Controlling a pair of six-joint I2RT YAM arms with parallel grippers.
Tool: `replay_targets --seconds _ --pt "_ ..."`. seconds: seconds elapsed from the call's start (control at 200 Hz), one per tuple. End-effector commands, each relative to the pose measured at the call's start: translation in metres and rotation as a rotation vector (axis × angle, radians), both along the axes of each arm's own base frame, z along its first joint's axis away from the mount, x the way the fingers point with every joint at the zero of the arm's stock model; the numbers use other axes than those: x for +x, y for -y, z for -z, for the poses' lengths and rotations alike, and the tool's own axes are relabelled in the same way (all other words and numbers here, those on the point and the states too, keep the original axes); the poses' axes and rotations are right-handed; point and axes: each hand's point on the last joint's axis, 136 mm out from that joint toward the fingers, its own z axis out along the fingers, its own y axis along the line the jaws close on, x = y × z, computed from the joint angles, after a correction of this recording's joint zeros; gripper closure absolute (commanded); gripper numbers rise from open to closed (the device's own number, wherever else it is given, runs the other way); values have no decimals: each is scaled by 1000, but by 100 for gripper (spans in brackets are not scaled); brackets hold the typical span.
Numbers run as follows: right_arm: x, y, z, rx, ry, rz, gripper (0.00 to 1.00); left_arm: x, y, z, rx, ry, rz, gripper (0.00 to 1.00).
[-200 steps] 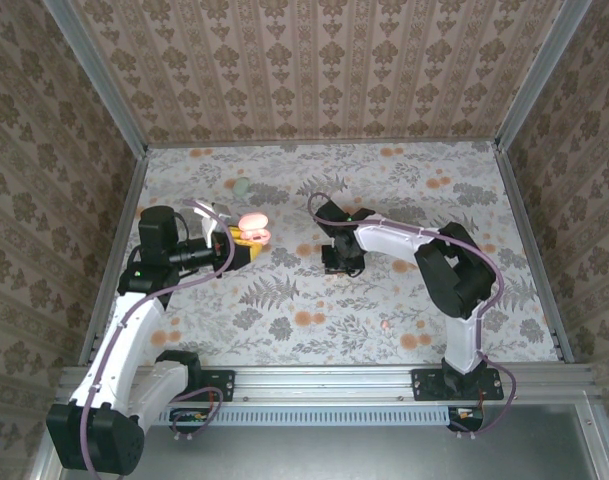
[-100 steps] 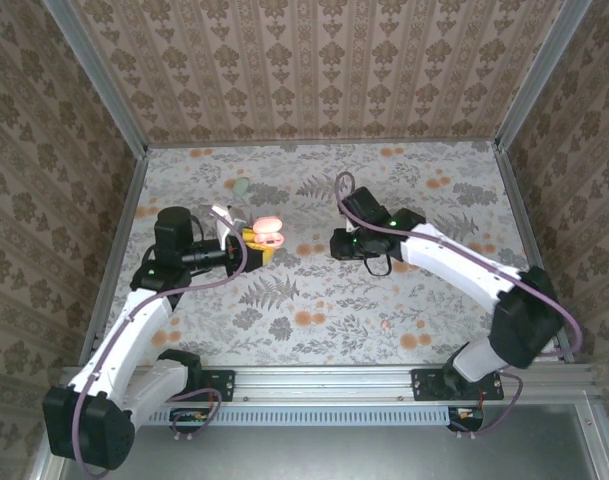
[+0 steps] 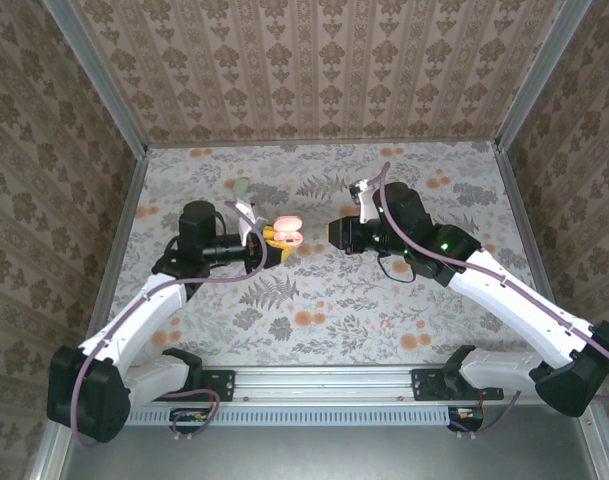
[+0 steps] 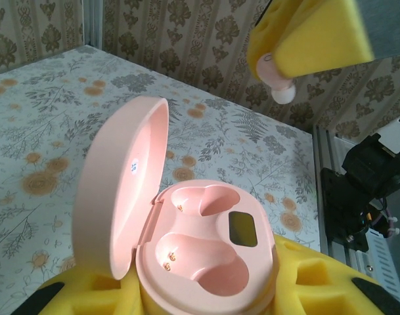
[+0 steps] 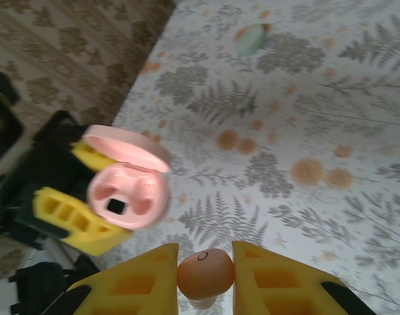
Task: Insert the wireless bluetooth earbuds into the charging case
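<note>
Holding the open, empty case (image 4: 206,262) clamped in the left jaws presents it to the right jaws, pinched on an earbud (image 5: 205,273) for insertion.

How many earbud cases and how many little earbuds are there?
Cases: 2, a pink case and a green case.
Earbuds: 2, a held earbud in the right gripper, and seemingly a loose earbud on the table.
Total: 4.

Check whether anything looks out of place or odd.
Nothing is damaged or spilled. One tiny pale piece lies alone on the table, apart from the open pink charging case in the left gripper; possibly a stray earbud, too small to tell.
</note>
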Motion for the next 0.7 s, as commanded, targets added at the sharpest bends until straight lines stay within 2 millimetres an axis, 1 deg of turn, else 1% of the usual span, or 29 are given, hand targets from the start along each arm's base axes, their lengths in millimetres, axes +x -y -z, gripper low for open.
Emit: replay_targets --seconds 0.0,0.11,0.265,0.435,0.57,0.66,0.665,0.675,0.695 --pt "-11 -31 -24 71 70 -129 78 1 7 -22 -43 62 27 92" --pt "-12 -51 -30 68 108 -186 78 -1 7 -24 -47 67 30 92" --pt "-7 -69 -31 97 114 -216 78 -3 6 -24 -49 67 28 92" --pt "-3 -81 -30 105 113 -239 78 -7 5 -23 -48 67 27 92" --pt "-1 -88 -26 112 103 -249 78 -5 4 -20 -45 52 12 92" --pt "-1 -89 -29 129 105 -250 78 -3 5 -18 -45 32 8 92" --pt "1 -91 -23 122 95 -250 78 -3 5 -18 -45 31 8 92" --pt "3 -93 -19 116 88 -250 78 -3 5 -18 -46 30 9 92" --pt "4 -94 -17 116 84 -249 78 -3 5 -17 -46 28 9 92"
